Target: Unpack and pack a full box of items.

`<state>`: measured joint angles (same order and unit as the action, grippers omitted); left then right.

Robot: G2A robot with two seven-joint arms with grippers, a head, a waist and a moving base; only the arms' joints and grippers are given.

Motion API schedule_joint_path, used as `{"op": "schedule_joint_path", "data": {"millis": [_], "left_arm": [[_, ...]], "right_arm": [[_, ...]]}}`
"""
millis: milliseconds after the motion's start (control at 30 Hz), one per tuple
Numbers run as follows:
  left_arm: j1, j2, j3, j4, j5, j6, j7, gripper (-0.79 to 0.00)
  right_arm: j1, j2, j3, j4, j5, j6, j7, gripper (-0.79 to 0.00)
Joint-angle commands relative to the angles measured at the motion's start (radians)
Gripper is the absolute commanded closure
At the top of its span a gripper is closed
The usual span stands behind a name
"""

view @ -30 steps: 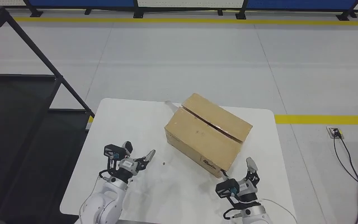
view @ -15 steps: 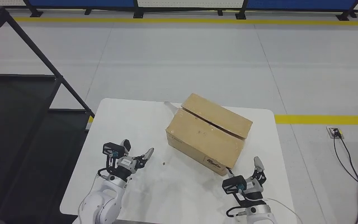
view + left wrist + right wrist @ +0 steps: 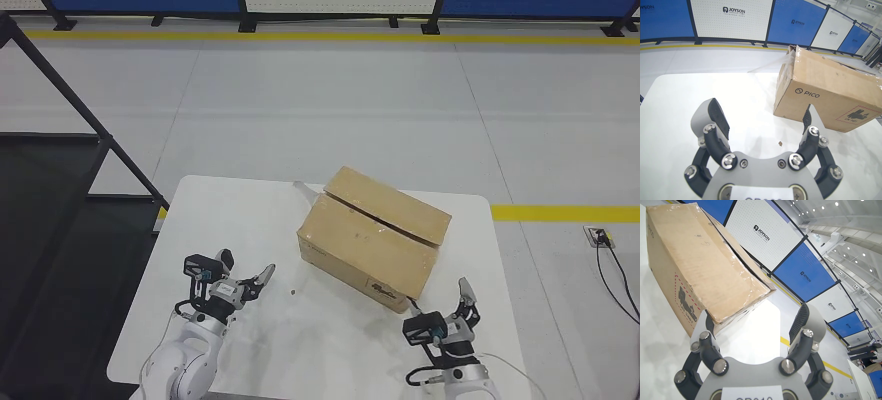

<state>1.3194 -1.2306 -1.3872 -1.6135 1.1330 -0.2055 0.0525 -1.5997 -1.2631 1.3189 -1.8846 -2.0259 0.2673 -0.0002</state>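
A brown cardboard box point(image 3: 375, 235) stands at an angle on the white table point(image 3: 210, 215), its top flaps closed with a dark seam along them. My left gripper point(image 3: 248, 270) is open over the table to the left of the box, nothing between its fingers. The left wrist view has this gripper point(image 3: 762, 106) facing the box point(image 3: 829, 98) from some way off. My right gripper point(image 3: 452, 305) is open just off the box's near right corner. In the right wrist view one of its fingers point(image 3: 706, 321) overlaps that corner of the box point(image 3: 702, 264).
A small brown speck point(image 3: 290, 292) lies on the table between my left gripper and the box. A strip of clear tape point(image 3: 770, 63) trails from the box's far end. A black rack point(image 3: 60, 250) stands left of the table.
My right gripper has moved a little to the right, staying at the box's near right corner. The box shifted very slightly. The left arm has kept still.
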Motion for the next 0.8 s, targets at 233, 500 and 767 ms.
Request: {"op": "schedule_joint_path", "data": {"millis": [233,500,767], "left_arm": [[0.000,0.000,0.000,0.000,0.000,0.000,0.000,-0.785],[0.000,0.000,0.000,0.000,0.000,0.000,0.000,-0.785],[0.000,0.000,0.000,0.000,0.000,0.000,0.000,-0.785]], "right_arm": [[-0.003,-0.003,0.011,-0.007,0.010,-0.017,-0.020,-0.785],[-0.011,-0.001,0.014,-0.017,0.010,-0.113,-0.047,-0.785],[0.004,-0.002,0.010,0.000,-0.034,-0.146,-0.003,-0.785]]}}
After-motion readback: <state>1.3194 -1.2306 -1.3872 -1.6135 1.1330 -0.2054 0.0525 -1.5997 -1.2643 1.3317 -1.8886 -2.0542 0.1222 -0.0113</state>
